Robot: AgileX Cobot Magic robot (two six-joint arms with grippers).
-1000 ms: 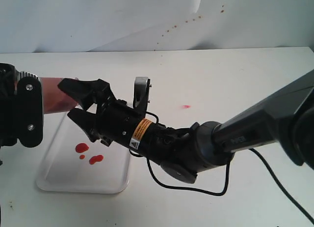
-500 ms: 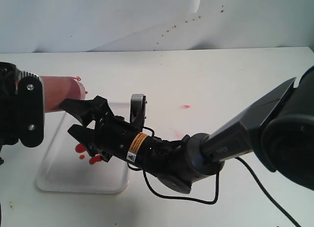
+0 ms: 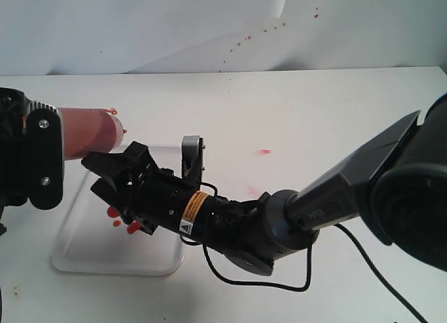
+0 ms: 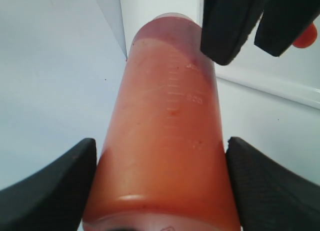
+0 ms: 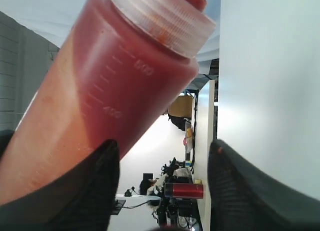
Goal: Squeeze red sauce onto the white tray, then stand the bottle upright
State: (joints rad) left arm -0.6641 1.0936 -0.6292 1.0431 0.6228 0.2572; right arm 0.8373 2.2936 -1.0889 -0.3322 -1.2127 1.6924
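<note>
Right tool point(image 3: 92, 173) shifted downward, jaws closing | left tool point(image 4: 159, 163) clenching bottle point(image 4: 170, 96)

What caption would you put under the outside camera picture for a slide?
Left gripper holds the bottle sideways at the white tray dotted with red sauce, right gripper open beside it.

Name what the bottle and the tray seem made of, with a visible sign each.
Bottle: probably translucent plastic; its wall looks see-through orange-red, with moulded measuring marks. Tray: likely smooth white plastic, with rounded corners and a low raised rim.
</note>
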